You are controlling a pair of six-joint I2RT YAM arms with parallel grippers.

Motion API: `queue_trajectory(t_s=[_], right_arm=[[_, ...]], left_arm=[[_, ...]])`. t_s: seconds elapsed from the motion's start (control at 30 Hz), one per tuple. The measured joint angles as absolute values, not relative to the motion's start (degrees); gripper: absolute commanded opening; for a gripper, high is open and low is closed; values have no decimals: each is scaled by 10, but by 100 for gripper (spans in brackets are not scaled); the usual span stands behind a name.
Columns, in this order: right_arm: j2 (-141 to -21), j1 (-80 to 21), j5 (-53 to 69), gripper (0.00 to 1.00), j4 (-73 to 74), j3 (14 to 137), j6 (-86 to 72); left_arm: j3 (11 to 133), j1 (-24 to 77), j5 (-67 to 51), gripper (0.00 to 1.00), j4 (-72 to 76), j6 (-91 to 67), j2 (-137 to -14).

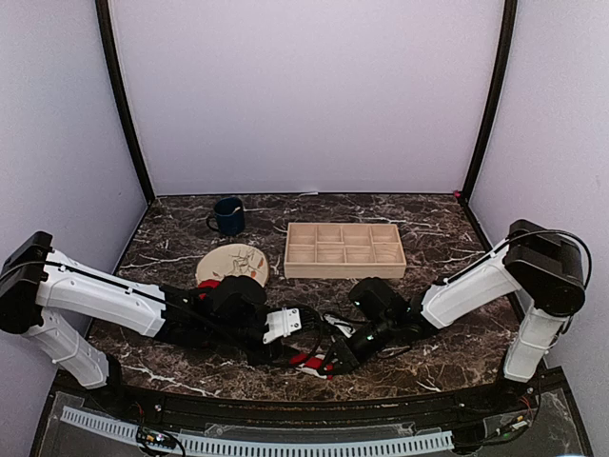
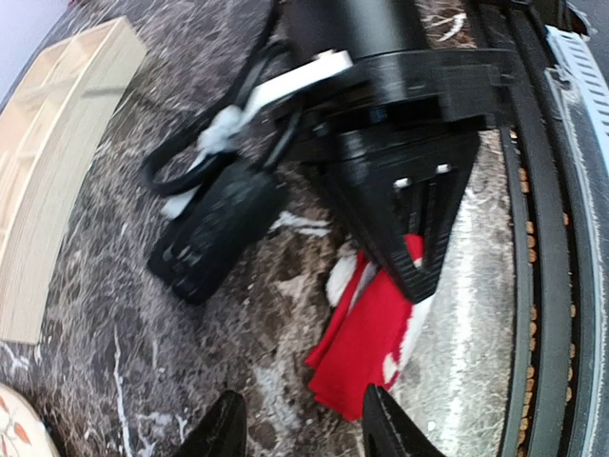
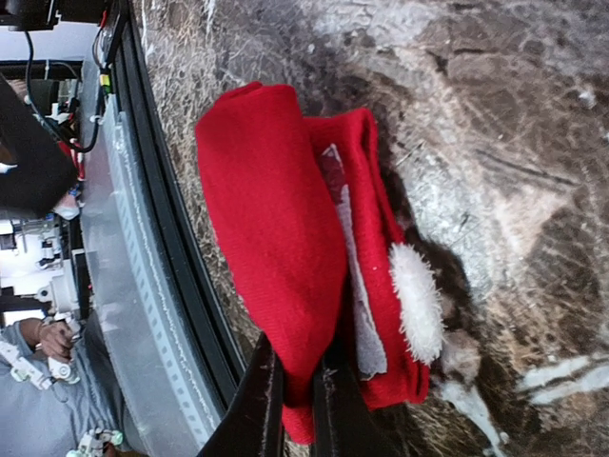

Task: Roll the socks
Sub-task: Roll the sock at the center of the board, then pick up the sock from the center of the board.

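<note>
Red socks with white fluffy trim (image 1: 306, 361) lie folded on the marble table near its front edge, between the two arms. In the right wrist view the socks (image 3: 285, 219) fill the middle, and my right gripper (image 3: 297, 400) is shut on a fold of the red cloth. In the top view the right gripper (image 1: 335, 360) is at the socks' right end. My left gripper (image 2: 303, 424) is open, its fingertips just short of the socks (image 2: 366, 338); in the top view it (image 1: 285, 338) sits just left of them.
A wooden compartment tray (image 1: 344, 249) stands behind the arms, also at the left edge of the left wrist view (image 2: 57, 162). A patterned plate (image 1: 232, 263) and a dark blue mug (image 1: 228, 216) are at back left. A black rail (image 1: 285, 400) runs along the table's front edge.
</note>
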State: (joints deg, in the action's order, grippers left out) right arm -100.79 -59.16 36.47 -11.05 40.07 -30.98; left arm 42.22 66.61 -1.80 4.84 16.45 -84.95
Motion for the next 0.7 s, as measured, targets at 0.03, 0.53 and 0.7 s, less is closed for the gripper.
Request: queue_trajectory(t_s=[0.03,0.53,0.7], right_arm=[[-1011,-589,373,3,-113,401,-312],[-1026,-577,424,3,-117,401,-334],[-1027,-576,427,3,-117,401,-334]], left_arm=[[422,671,-15,44,51,171,-849],[432,746,25,45,46,277,-903],[435,762,31,44,45,299,-913]])
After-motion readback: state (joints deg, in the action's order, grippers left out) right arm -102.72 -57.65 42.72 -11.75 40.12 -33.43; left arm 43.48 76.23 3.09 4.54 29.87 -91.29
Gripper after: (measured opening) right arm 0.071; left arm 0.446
